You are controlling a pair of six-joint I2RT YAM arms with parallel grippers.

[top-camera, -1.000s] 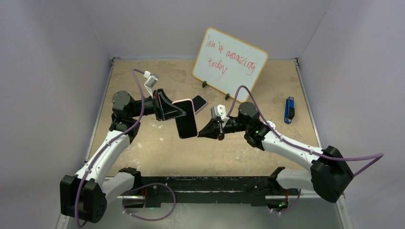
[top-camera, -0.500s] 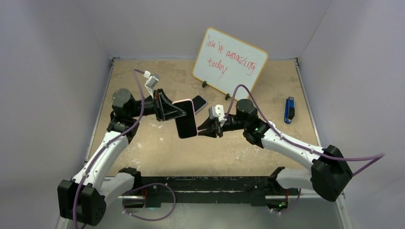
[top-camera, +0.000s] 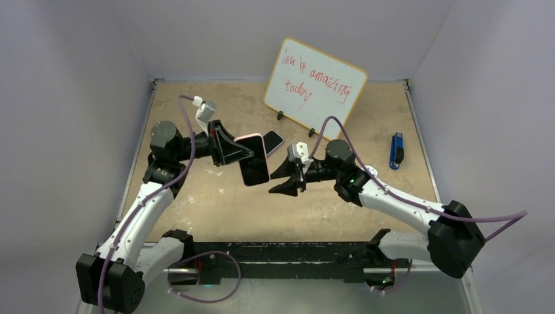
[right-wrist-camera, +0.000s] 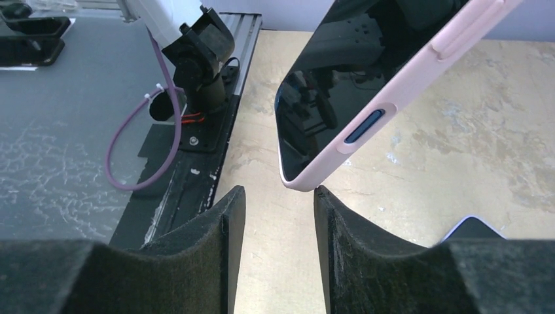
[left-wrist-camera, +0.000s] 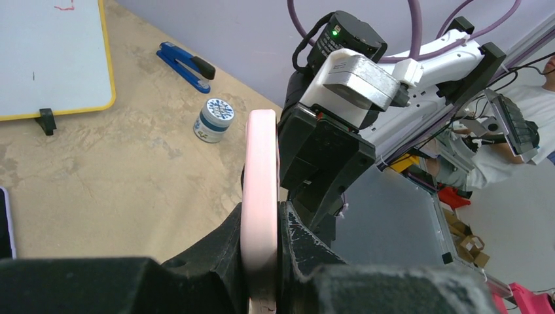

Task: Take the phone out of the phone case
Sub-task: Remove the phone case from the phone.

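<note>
Left fingers (left-wrist-camera: 213,252) pinch the pink case (left-wrist-camera: 260,190) at one end, holding it on edge in the air above the desk (top-camera: 216,203). Right fingers (right-wrist-camera: 226,222) stand spread, just beside the pink case's lower corner. Inside it sits the phone (right-wrist-camera: 327,78), dark screen turned toward them. Farther back a whiteboard (top-camera: 316,84) stands propped, and a blue stapler (top-camera: 396,150) lies well off to the right.

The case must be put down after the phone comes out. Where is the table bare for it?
Bare table lies between the left arm and right arm, ahead of the base rail, and right of the whiteboard, behind the stapler. Crowded: mid-table, under the held phone case, beside the second phone.
</note>
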